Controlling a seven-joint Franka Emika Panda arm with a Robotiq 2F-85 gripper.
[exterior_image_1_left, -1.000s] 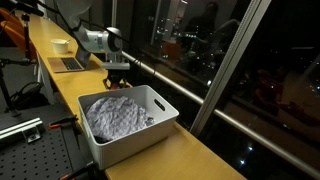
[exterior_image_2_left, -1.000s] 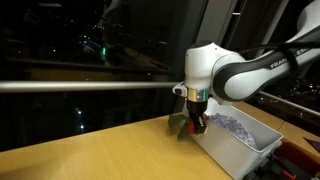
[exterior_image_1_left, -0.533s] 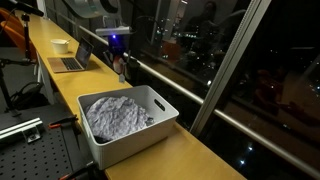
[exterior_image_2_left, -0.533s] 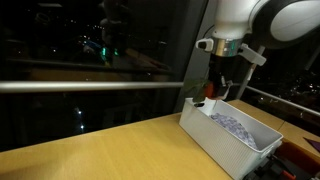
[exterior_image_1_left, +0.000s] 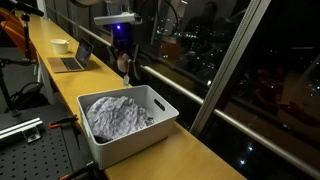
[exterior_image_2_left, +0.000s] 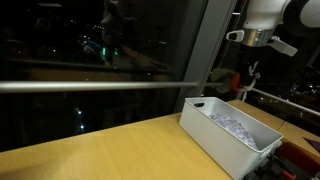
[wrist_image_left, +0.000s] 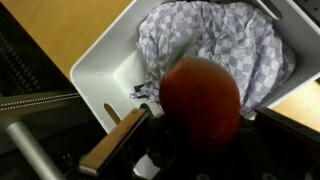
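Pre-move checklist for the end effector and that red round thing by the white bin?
1. Grip: end effector closed on the red round object: ok.
2. Object lifted off the wooden table: ok.
3. White bin upright on the table: ok.
4. Checkered cloth lies inside the bin, bare floor beside it: ok.
5. Object squarely above the bin: cannot tell, the views disagree.
6. Laptop well apart from the end effector: ok.

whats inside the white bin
A crumpled checked cloth fills most of the white bin, leaving a bare strip of floor along one side. Anything under the cloth is covered, and in the wrist view the red round thing hides part of it.
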